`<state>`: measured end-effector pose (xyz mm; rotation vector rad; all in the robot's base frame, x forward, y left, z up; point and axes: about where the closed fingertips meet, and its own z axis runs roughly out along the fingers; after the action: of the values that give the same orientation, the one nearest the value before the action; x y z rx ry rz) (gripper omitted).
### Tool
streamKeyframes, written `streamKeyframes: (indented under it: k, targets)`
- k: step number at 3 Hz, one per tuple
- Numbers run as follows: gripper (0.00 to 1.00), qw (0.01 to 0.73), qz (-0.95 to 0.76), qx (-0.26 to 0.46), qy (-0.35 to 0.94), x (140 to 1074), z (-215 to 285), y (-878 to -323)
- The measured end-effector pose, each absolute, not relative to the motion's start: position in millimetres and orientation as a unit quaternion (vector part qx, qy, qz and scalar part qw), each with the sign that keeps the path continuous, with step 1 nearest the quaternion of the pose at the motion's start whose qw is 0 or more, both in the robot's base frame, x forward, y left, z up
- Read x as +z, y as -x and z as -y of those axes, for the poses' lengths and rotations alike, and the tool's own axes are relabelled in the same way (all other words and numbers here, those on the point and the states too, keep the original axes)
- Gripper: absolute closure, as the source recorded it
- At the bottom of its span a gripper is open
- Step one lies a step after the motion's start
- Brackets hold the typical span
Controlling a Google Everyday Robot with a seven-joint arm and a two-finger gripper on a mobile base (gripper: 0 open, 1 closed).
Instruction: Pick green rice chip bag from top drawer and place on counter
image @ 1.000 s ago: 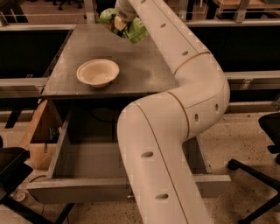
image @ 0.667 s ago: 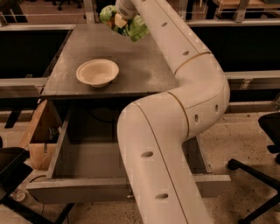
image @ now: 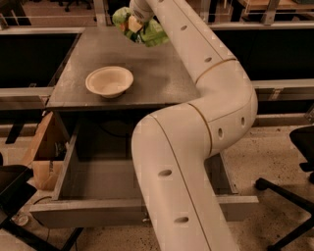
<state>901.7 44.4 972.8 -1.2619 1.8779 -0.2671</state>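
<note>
My gripper (image: 139, 13) is at the top of the camera view, above the far edge of the counter (image: 157, 73). It is opening to let go of the green rice chip bag (image: 149, 33), a wrinkly bright-green foil bag that hangs in the air just over the counter's back part. The top drawer (image: 88, 210) is pulled open below the counter's front edge, and the part of its inside that shows is bare grey. My white arm (image: 196, 147) crosses the drawer's right half and hides it.
A cream round bowl (image: 109, 81) sits on the counter's front left. A brown cardboard box (image: 43, 152) stands left of the drawer. Black chair bases are at the right (image: 289, 188) and bottom left (image: 14, 196). Dark shelving runs along both sides.
</note>
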Motion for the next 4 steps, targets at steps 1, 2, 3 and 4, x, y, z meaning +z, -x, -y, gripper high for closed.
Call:
streamKeyframes:
  k: [1,2,3,4]
  targets:
    - [0.0,0.418,-0.749,-0.106,0.503,973,-44,-902]
    - [0.0,0.418,-0.749,-0.106,0.503,973,-44,-902]
    - [0.0,0.416,-0.751,-0.105,0.503,986,-37,-893]
    - [0.0,0.415,-0.764,-0.115,0.481,1033,-14,-865]
